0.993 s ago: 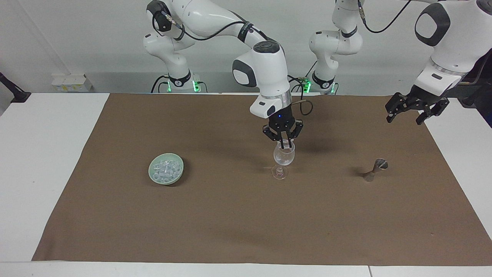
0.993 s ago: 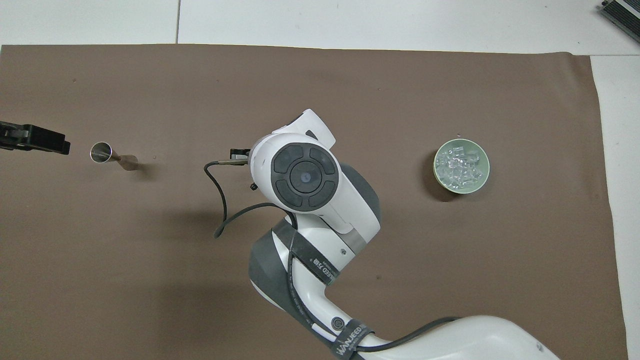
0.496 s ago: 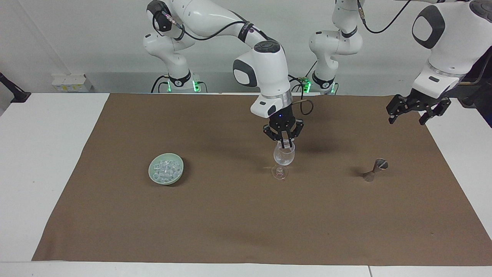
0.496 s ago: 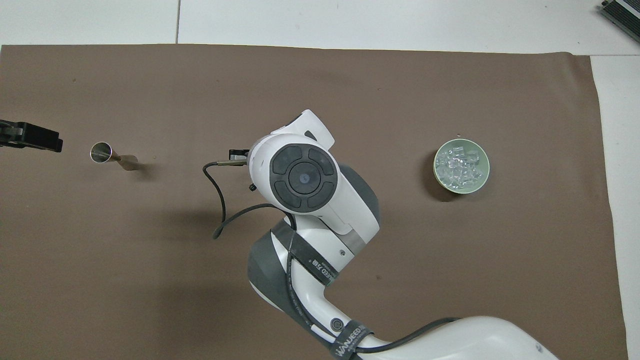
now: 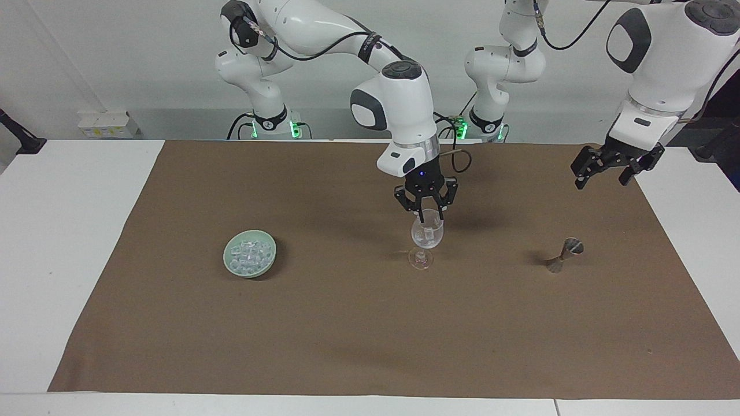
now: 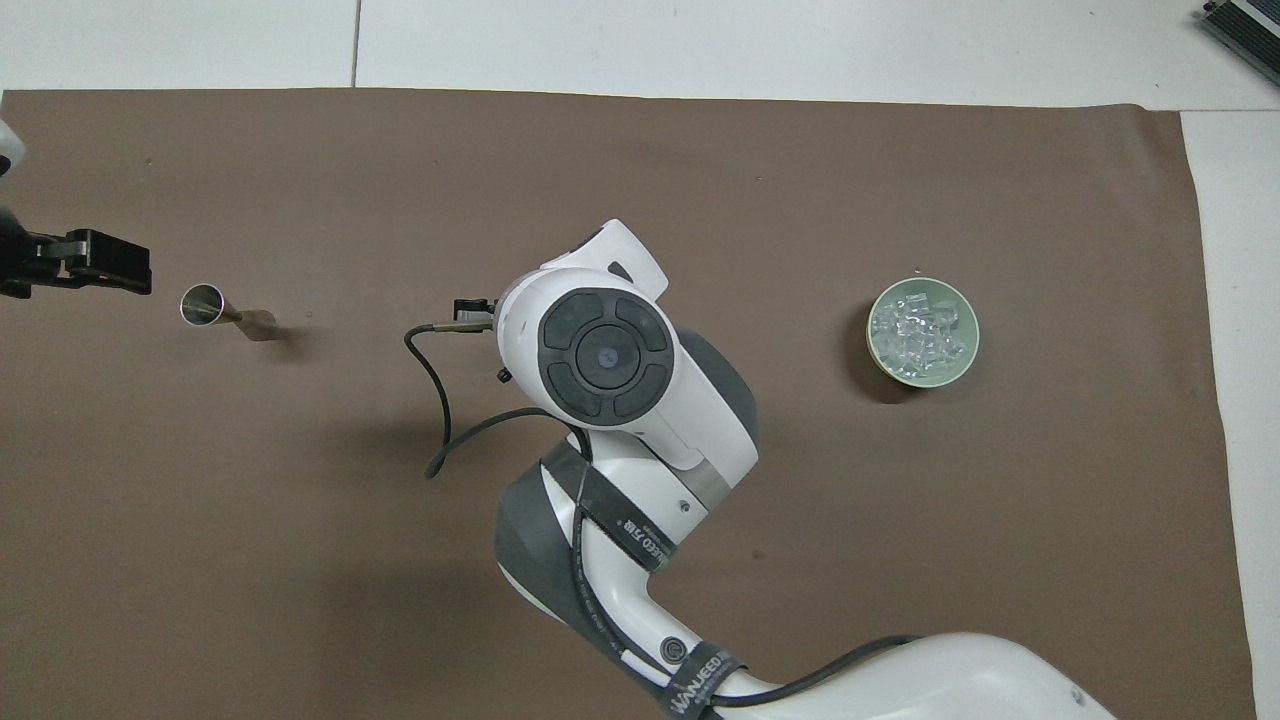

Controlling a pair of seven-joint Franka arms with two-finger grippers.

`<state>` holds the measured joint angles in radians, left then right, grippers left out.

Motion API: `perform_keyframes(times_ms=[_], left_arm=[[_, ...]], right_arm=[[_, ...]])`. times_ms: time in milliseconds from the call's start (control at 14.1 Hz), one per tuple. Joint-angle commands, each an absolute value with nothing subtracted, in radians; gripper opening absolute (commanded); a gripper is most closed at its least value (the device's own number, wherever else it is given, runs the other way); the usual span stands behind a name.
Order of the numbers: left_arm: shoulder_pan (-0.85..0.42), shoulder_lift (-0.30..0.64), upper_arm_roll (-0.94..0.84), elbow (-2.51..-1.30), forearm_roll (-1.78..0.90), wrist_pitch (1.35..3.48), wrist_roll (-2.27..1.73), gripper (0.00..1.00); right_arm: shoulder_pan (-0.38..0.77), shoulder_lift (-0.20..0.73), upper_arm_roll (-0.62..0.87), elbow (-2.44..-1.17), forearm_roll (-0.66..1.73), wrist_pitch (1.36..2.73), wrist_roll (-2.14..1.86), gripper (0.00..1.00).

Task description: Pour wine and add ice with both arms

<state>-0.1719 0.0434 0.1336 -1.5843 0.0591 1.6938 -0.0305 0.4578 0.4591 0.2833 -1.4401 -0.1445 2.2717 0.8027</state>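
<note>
- Right gripper (image 5: 426,215) hangs just over the wine glass (image 5: 427,234), fingers parted, holding nothing.
- Ice (image 5: 250,255) sits in the bowl (image 5: 230,263), well apart.
- Left gripper (image 5: 601,171) waits open, empty.

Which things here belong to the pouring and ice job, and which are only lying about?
Job:
- wine glass, under right gripper
- ice in green bowl
- metal jigger, left gripper over the cloth near it

Lying about:
- brown cloth
- small white boxes

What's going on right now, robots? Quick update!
Right gripper open over the glass. Left gripper open, up over the mat's edge. Ice in its bowl. Nothing in the way.
</note>
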Motion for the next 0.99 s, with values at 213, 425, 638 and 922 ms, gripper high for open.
perform_keyframes(times_ms=[213, 425, 638, 922], left_arm=[[-0.155, 0.041, 0.15, -1.574, 0.022, 1.692, 0.034, 1.0], [-0.149, 0.041, 0.152, -1.577, 0.015, 1.687, 0.044, 1.0], [-0.101, 0.041, 0.15, -1.58, -0.058, 1.683, 0.105, 1.0], [-0.11, 0.046, 0.15, -1.578, -0.051, 1.678, 0.13, 1.0]], right_arm=[[0.454, 0.431, 0.291, -1.414, -0.155, 2.249, 0.815, 0.48], [0.439, 0.342, 0.281, -1.44, -0.146, 2.183, 0.819, 0.55], [0.379, 0.229, 0.278, -1.532, -0.147, 2.08, 0.81, 0.62], [0.286, 0.092, 0.279, -1.614, -0.146, 1.939, 0.752, 0.83]])
